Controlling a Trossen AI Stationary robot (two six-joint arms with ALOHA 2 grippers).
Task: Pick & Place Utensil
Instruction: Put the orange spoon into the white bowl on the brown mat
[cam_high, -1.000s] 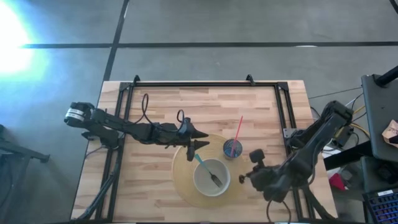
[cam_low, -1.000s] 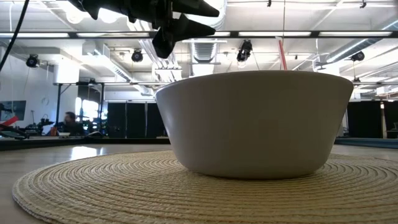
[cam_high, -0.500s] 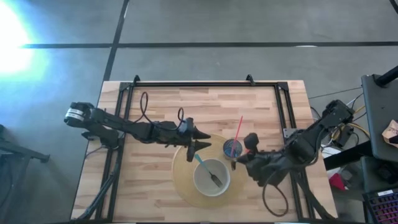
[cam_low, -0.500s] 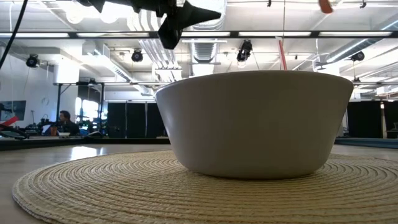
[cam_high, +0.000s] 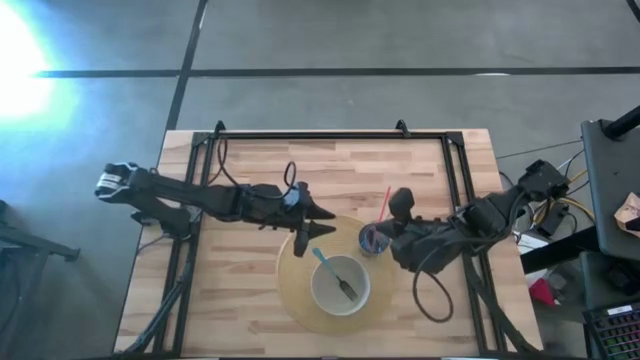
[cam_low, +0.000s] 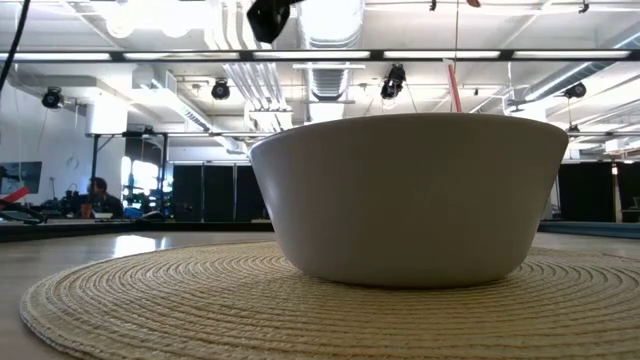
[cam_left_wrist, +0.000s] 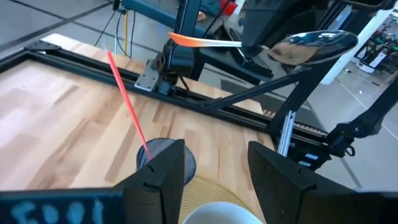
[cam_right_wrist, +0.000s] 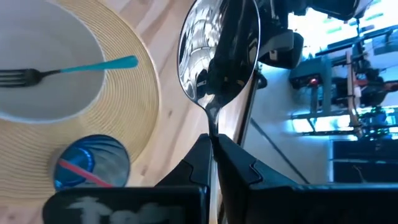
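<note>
The left arm stretches across the wooden table (cam_high: 250, 290) from the left edge toward the middle, and its left gripper (cam_high: 312, 222) hangs over the near-left rim of the round woven mat (cam_high: 292, 285) with its fingers part open and nothing between them. In the left wrist view the left one of those two dark fingers (cam_left_wrist: 163, 174) partly hides the blue cup (cam_left_wrist: 163, 152) with a red straw (cam_left_wrist: 127, 102) leaning out of it.

In the middle of the mat sits the white bowl (cam_high: 325, 292), and a fork (cam_high: 336, 275) with a teal handle lies inside it, tines toward the near side. The low view is filled by the bowl's side, so its contents are hidden there, and only a dark tip of the left gripper shows at the top edge.

Just right of the bowl stands the cup at the mat's edge. The right arm reaches in from the right edge, bent and raised, with the right gripper (cam_high: 382, 240) well above the cup; from above it is hard to make out. Its fingers are pressed together, pinching the neck of a shiny metal spoon (cam_right_wrist: 217, 53), whose bowl points away from the wrist. The spoon has an orange handle in the left wrist view
</note>
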